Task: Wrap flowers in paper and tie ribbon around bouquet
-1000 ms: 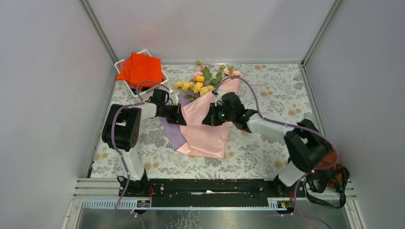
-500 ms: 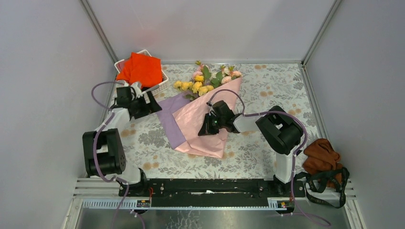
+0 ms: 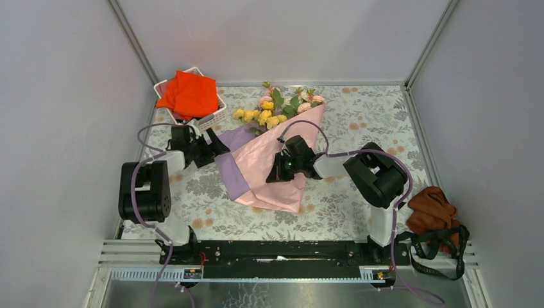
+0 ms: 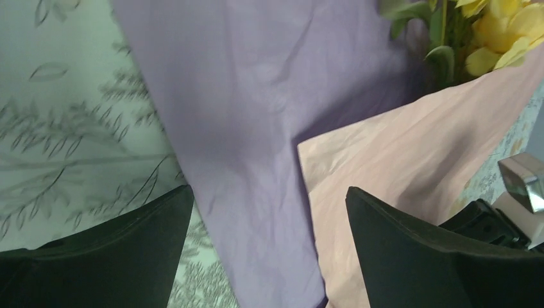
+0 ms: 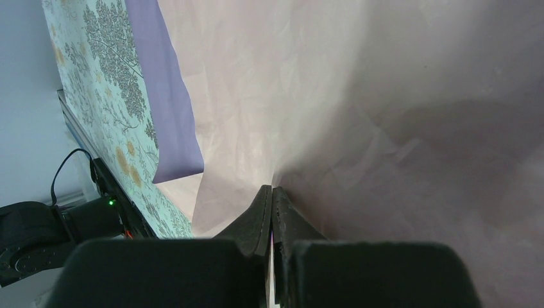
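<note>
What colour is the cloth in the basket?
The cloth is orange-red; the top view shows it best.

Colours and patterns on the counter (image 3: 372, 122).
Glossy pale pink paper (image 3: 276, 192) at centre, its purple face showing toward 9 o'clock; flowers (image 3: 272, 110) at 12 o'clock yellow and pink with green leaves; counter cover pale, printed with grey foliage and orange blossoms; cloth (image 3: 188, 93) at 11 o'clock orange-red.
</note>
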Controlling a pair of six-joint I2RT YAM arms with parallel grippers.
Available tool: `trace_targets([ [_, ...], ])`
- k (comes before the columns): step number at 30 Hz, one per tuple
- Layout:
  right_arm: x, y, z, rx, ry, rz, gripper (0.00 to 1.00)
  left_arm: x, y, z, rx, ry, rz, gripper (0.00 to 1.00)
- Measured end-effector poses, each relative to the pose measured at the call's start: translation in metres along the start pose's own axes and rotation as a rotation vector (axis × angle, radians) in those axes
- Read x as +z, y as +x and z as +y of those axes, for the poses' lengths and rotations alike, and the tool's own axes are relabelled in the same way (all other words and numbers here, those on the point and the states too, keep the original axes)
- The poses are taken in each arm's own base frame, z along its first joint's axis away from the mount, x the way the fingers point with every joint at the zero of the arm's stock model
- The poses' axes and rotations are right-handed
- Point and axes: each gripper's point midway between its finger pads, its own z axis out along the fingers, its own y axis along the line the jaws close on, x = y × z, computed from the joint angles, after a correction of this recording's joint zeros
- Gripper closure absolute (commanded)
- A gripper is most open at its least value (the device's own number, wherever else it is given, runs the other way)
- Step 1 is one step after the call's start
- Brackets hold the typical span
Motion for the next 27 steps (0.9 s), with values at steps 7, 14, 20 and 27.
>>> trace_targets([
  [7,0.0,0.0,0.0,-0.001,-0.001,0.0,1.0,0.013,-0.008,-0.015,0.029,0.094,-0.012,0.18],
  [14,0.0,0.0,0.0,0.0,-0.002,0.002,1.0,0.009,0.025,-0.03,-0.003,0.207,0.113,0.43],
  [20,0.002,0.001,0.002,0.0,-0.019,0.007,1.0,-0.007,0.049,-0.055,0.026,0.307,0.195,0.8],
  [27,0.004,0.001,0.004,0.015,-0.032,0.007,1.0,-0.021,0.048,-0.082,0.157,0.382,0.164,1.0],
])
